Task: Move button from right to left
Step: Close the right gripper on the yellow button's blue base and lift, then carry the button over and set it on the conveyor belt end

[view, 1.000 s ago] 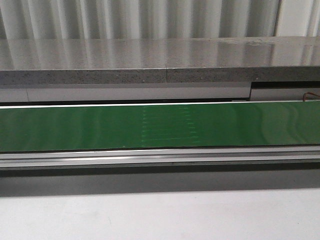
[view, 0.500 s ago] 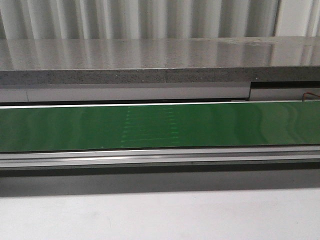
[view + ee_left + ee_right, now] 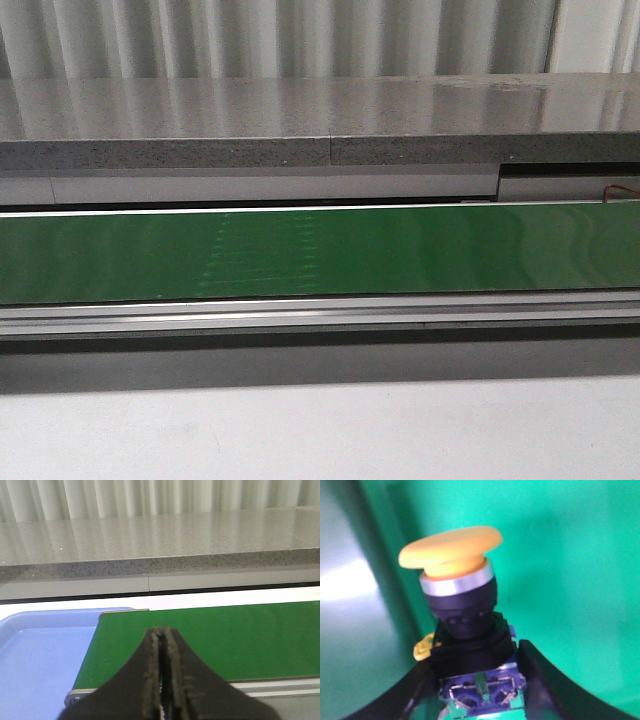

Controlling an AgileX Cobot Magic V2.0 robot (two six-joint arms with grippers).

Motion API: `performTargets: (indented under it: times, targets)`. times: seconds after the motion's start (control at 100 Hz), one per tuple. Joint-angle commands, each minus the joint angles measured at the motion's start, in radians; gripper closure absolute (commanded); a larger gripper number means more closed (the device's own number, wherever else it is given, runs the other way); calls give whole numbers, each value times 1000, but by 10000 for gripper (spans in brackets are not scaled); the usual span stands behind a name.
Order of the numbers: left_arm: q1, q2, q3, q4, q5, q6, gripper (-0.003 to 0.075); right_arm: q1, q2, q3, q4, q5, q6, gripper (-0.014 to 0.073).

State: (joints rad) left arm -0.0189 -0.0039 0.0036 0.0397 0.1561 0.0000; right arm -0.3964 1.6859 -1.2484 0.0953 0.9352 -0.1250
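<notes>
Left wrist view, blue tray (image 3: 35, 665) bare, claw (image 3: 162, 680) closed

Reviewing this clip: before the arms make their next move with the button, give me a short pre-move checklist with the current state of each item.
1. Button sits between the right hand's fingers: ok, black fingers flank its base on both sides.
2. Grip is firm: cannot tell, the contact points are blurred.
3. Button is over the green belt: ok, green fills the background of the right wrist view.
4. Left hand is ready to receive: not ok, its fingers are pressed together and empty.
5. Blue tray at the belt's end is available: ok, its visible part holds nothing.
6. Both arms are outside the front view: ok, only belt and counter show.
</notes>
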Motion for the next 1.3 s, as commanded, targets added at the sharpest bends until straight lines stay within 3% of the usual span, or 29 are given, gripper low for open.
performTargets:
  times: [0.0,0.22,0.39,0.8,0.9,1.02,1.09,1.29]
  targets:
    - [1,-32,39,-5,-76,0,741,36,-89,-25,21,29,24,387]
    - [1,-32,39,-5,-76,0,741,177,-122,-19,35,87,102,387]
    - [1,-32,39,-5,-76,0,741,262,-121,0,35,19,159,387]
    - [1,-32,39,-5,-76,0,741,272,-19,8,34,2,179,384]
    - [1,-32,39,-5,-76,0,741,272,-23,8,34,2,179,293]
    - [1,-32,39,-5,-76,0,741,272,-24,8,34,2,177,68]
    - [1,-32,39,-5,-76,0,741,274,-27,8,35,2,174,-13]
    - [1,-32,39,-5,-76,0,741,314,-92,8,84,2,73,-29]
